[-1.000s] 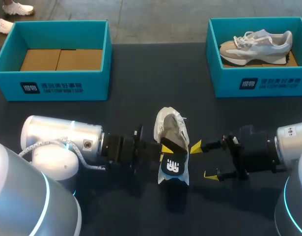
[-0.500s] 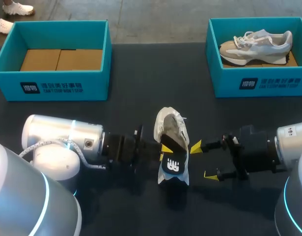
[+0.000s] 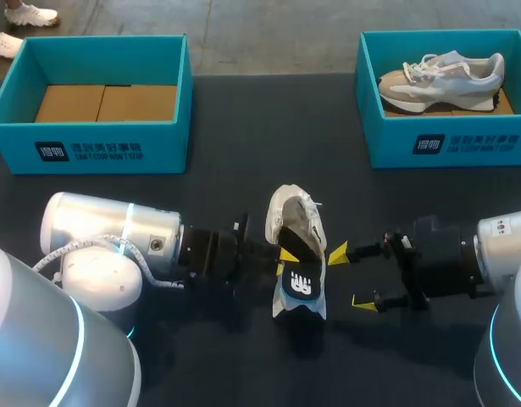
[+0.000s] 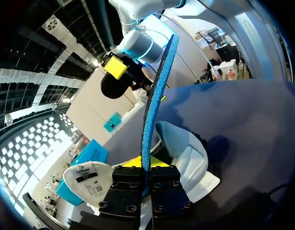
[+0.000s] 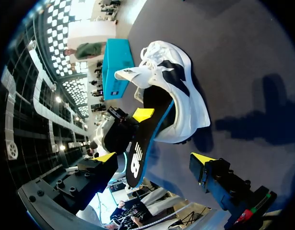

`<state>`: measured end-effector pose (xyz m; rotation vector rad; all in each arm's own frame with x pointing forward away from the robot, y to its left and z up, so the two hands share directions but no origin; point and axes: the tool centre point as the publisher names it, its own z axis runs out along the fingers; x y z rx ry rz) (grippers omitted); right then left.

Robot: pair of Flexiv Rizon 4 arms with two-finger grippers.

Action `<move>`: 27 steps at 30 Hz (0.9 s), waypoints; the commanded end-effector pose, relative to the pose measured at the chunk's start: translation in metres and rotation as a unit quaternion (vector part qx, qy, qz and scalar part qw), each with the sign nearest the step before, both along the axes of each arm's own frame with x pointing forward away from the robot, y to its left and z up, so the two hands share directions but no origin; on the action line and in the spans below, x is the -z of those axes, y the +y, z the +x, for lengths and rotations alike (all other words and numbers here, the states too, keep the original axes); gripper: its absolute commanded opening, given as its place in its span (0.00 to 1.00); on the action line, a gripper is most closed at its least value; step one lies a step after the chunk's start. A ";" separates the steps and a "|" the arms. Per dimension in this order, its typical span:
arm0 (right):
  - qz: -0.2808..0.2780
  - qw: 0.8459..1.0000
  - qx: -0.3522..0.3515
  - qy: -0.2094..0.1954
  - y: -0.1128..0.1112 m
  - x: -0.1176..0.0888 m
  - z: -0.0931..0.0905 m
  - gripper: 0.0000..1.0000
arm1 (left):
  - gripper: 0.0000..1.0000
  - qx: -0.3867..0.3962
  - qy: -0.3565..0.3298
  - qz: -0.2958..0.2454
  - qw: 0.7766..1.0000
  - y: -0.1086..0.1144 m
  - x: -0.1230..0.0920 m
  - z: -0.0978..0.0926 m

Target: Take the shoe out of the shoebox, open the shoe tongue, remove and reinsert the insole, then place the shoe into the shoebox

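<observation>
At the near middle, left end effector clamps the insole, half out of the shoe; right end effector hangs wide beside. Next, likely let go and re-grip it.

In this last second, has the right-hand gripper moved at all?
No. The right gripper sits just as far from the right shoebox as before.

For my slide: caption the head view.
Left pincer holds the insole half out of the shoe; right pincer open beside it.
</observation>
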<state>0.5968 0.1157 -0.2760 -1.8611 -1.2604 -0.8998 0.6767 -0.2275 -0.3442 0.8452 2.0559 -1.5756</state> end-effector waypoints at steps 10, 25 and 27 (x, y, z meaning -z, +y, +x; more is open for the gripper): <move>-0.001 1.000 0.001 0.000 0.000 -0.001 -0.002 1.00 | 0.00 -0.007 0.001 0.011 1.000 -0.001 0.004 0.005; -0.001 1.000 0.001 0.000 0.000 -0.001 -0.002 1.00 | 0.33 -0.011 0.011 -0.001 1.000 0.005 0.001 0.003; -0.001 1.000 0.001 0.000 0.000 -0.001 -0.002 1.00 | 0.31 -0.011 0.009 -0.005 1.000 0.005 0.000 0.003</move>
